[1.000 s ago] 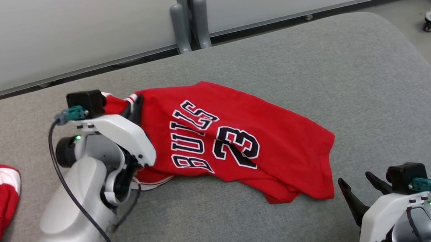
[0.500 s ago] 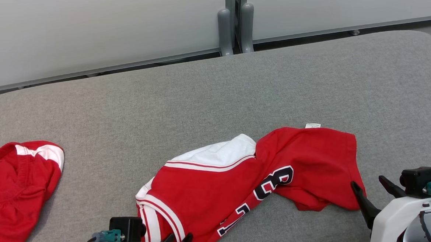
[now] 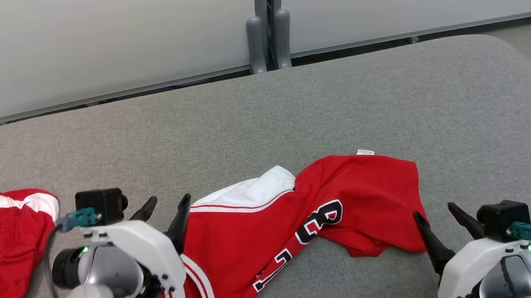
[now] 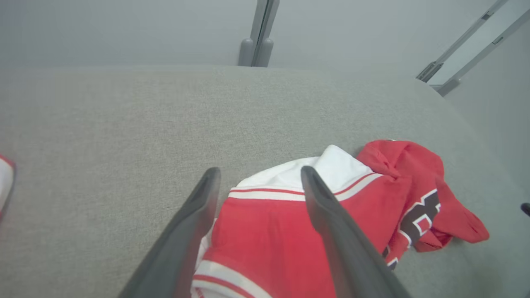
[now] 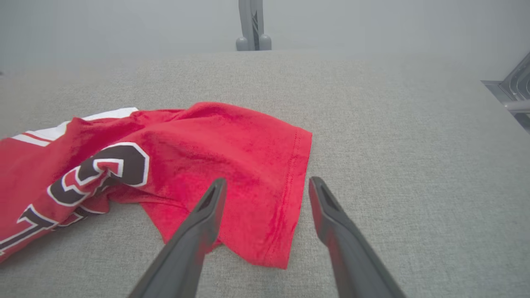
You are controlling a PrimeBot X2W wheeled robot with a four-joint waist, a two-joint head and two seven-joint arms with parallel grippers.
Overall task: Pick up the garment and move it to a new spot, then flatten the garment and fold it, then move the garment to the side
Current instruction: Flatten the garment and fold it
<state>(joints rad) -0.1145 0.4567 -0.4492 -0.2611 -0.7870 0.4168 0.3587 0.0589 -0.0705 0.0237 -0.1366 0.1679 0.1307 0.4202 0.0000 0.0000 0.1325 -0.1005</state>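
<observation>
The garment (image 3: pixel 260 226), a red jersey with white trim and black lettering, lies crumpled on the grey padded surface (image 3: pixel 291 111) near its front edge. My left gripper (image 3: pixel 168 200) stands open at the garment's left end, over its white-striped edge (image 4: pixel 265 231), with nothing pinched between its fingers (image 4: pixel 198 207). My right gripper (image 3: pixel 433 210) is open too, just off the jersey's right hem. In the right wrist view that hem (image 5: pixel 290 198) lies between and below the spread fingers of the right gripper (image 5: pixel 267 180), not gripped.
A second red and white garment (image 3: pixel 7 244) lies bunched at the far left of the surface. Grey partition panels with two rounded posts (image 3: pixel 266 40) stand behind the back edge. The surface curves off at the right (image 3: pixel 530 85).
My left gripper was shut on the jersey's edge and is now open, with the jersey released and lying crumpled. The head camera has shifted. The right gripper stays open.
</observation>
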